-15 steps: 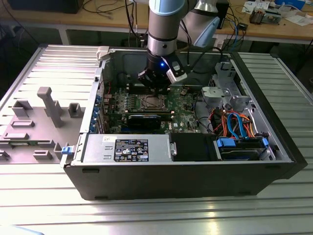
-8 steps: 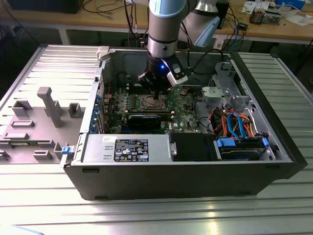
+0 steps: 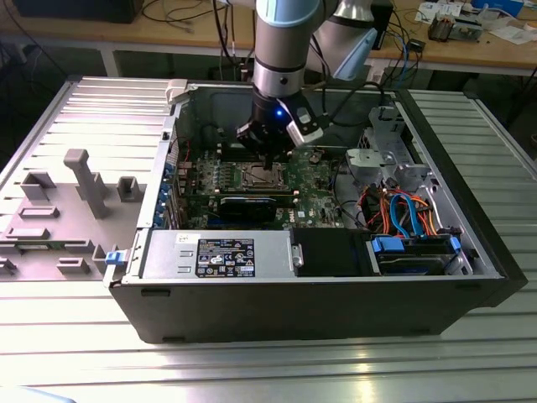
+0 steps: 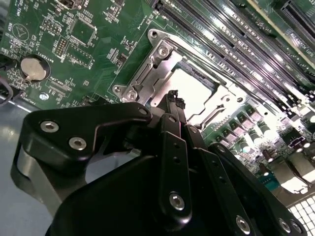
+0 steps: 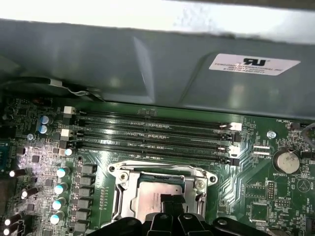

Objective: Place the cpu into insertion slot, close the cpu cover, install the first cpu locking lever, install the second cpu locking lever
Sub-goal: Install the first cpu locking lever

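My gripper (image 3: 268,158) hangs low over the insertion slot (image 3: 262,175) in the middle of the green motherboard. In both wrist views the cpu (image 4: 199,88) (image 5: 156,189) lies flat in the slot, its silver top showing through the window of the cpu cover (image 4: 158,58) (image 5: 124,191). The cover lies flat around it. The black fingertips (image 4: 172,98) (image 5: 168,200) are pressed together with nothing between them, just above the edge of the cpu. A thin metal lever (image 4: 212,114) runs beside the cover; I cannot tell whether it is latched.
Long memory slots (image 5: 152,135) run beside the socket, and a round coin battery (image 5: 286,161) sits on the board. The open case holds a grey power-supply box (image 3: 220,254), a long black card (image 3: 250,206) and a drive cage with coloured cables (image 3: 403,210). Case walls ring the board.
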Controlling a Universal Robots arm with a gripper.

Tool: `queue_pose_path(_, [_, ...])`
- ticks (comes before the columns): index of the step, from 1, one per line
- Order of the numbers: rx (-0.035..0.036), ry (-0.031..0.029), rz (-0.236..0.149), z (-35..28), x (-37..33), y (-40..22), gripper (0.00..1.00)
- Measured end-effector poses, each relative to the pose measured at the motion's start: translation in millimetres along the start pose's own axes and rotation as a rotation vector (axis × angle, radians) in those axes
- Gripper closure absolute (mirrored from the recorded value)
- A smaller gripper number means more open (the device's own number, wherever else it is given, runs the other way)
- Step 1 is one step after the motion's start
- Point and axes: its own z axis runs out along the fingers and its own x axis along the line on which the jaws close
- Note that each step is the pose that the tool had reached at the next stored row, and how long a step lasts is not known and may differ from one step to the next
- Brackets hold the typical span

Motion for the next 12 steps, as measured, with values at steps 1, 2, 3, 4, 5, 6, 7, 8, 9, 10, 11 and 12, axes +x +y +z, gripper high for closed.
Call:
queue_pose_path(1, [0.0000,0.0000,0.000,-1.1,0.0,0.0,0.89])
queue_pose_path(2, [0.0001,0.0000,0.000,-2.4,0.0,0.1,0.89])
queue_pose_path(3, [0.0000,0.0000,0.000,-4.5,0.0,0.2,0.89])
queue_pose_path(4, [0.0000,0.0000,0.000,-5.4,0.1,0.2,0.89])
queue_pose_path(5, [0.0000,0.0000,0.000,-6.3,0.1,0.3,0.89])
queue_pose_path(6, [0.0001,0.0000,0.000,-7.2,0.0,0.3,0.89])
queue_pose_path(7, [0.0006,0.0001,0.000,-7.9,0.0,0.3,0.89])
queue_pose_path(8, [0.0009,0.0001,0.000,-8.4,0.0,0.3,0.89])
queue_pose_path(9, [0.0012,0.0002,0.000,-9.0,0.1,0.4,0.89])
queue_pose_path(10, [0.0014,0.0002,0.000,-9.4,0.1,0.4,0.89])
queue_pose_path(11, [0.0016,0.0002,0.000,-9.9,0.1,0.4,0.89])
queue_pose_path(12, [0.0019,0.0002,0.000,-10.4,0.1,0.4,0.89])
